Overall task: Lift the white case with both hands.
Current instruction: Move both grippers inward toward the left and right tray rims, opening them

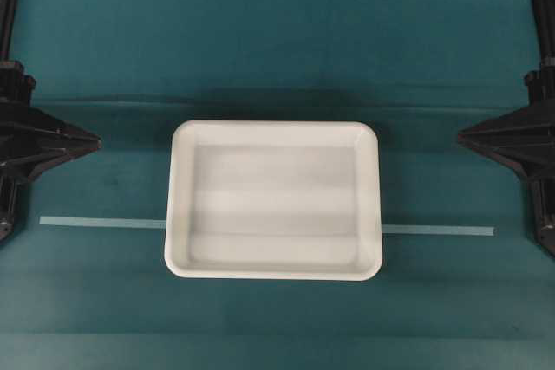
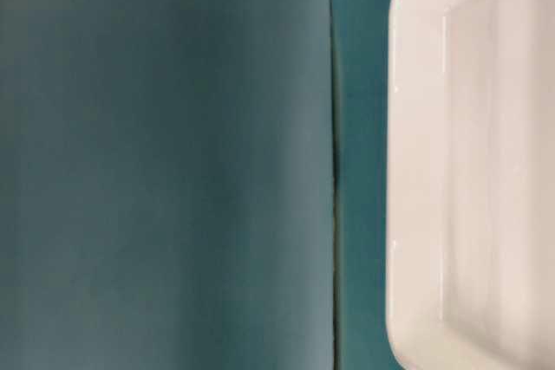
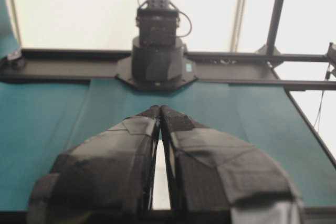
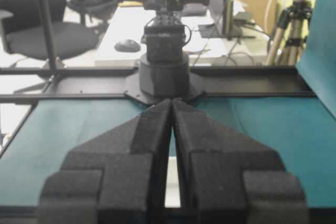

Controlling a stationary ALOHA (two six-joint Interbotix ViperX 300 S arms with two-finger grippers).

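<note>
The white case (image 1: pixel 273 199) lies flat in the middle of the teal table, empty inside. Its rim and inside fill the right of the table-level view (image 2: pixel 473 171). My left gripper (image 1: pixel 95 140) is shut and empty at the left edge, well clear of the case's left rim. My right gripper (image 1: pixel 461 136) is shut and empty at the right edge, well clear of the right rim. In the left wrist view the left gripper (image 3: pixel 160 109) has its tips together, with a white sliver of case (image 3: pixel 160 182) between the fingers. The right gripper (image 4: pixel 172 102) looks the same, showing the case (image 4: pixel 172 182).
A thin pale tape line (image 1: pixel 100 223) runs across the teal cloth under the case. A seam in the cloth (image 2: pixel 333 171) runs beside the case. The opposite arm's base (image 3: pixel 157 61) stands at the far table edge in each wrist view (image 4: pixel 164 74).
</note>
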